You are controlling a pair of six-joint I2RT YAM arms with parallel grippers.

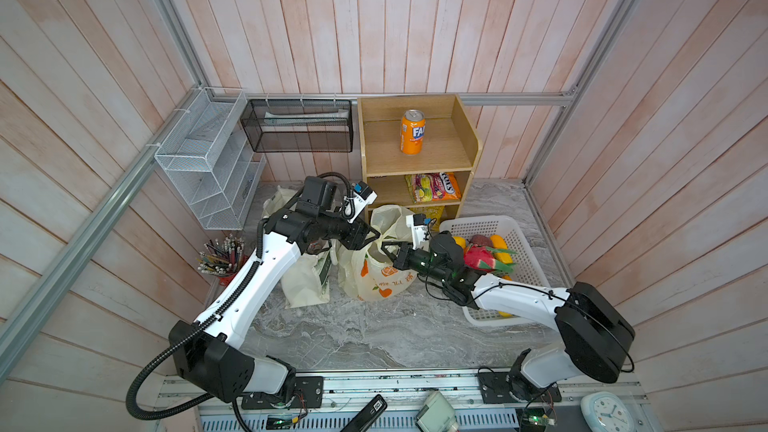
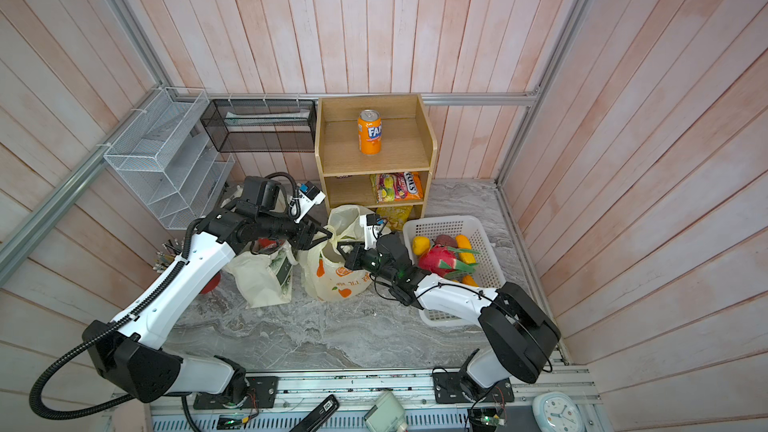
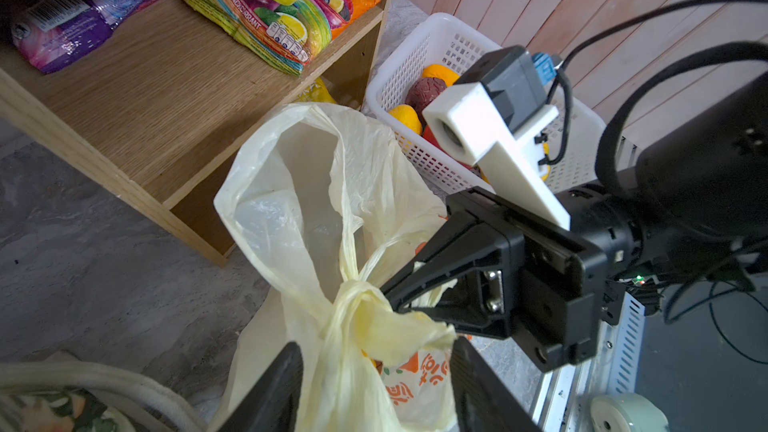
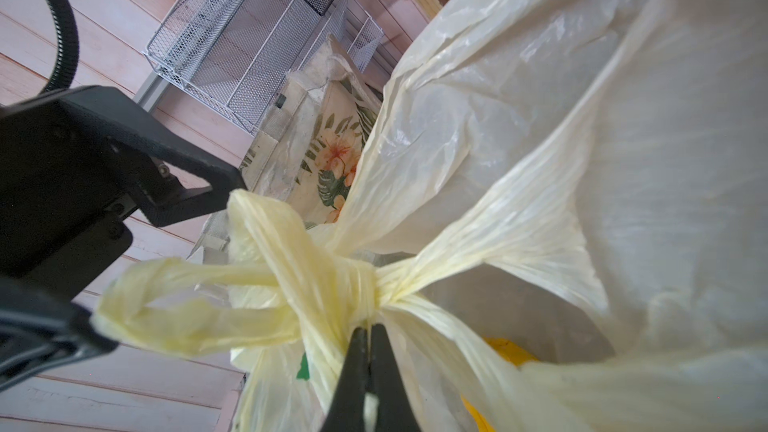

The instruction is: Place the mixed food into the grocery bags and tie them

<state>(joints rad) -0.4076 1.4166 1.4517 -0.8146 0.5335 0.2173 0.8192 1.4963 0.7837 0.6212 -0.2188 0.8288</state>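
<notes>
Right wrist view first. What is the right gripper doing?

Its two black tips are pressed tight together. They pinch a thin strip of the yellow plastic bag, right under the knot.

So the bag is tied?

Yes. Its handles are twisted into one knot in the middle of that frame. A loop of handle sticks out to the left.

And the left gripper?

In the left wrist view its jaws stand wide apart at the bottom of the frame. The floppy end of the handle hangs between them, but they do not squeeze it.

Where does the bag stand?

In both top views the yellow plastic bag is in the middle of the frame. It sits on the grey table, just in front of the wooden shelf. The two grippers meet over its top, one from the left and one from the right.

And the other bag?

The cloth tote stands just to the left of it. The left arm hides its top.

Any food?

Something yellow shows inside the plastic bag, at the lower right of the right wrist view. Toy fruits lie in the white basket on the right of the top view.
</notes>
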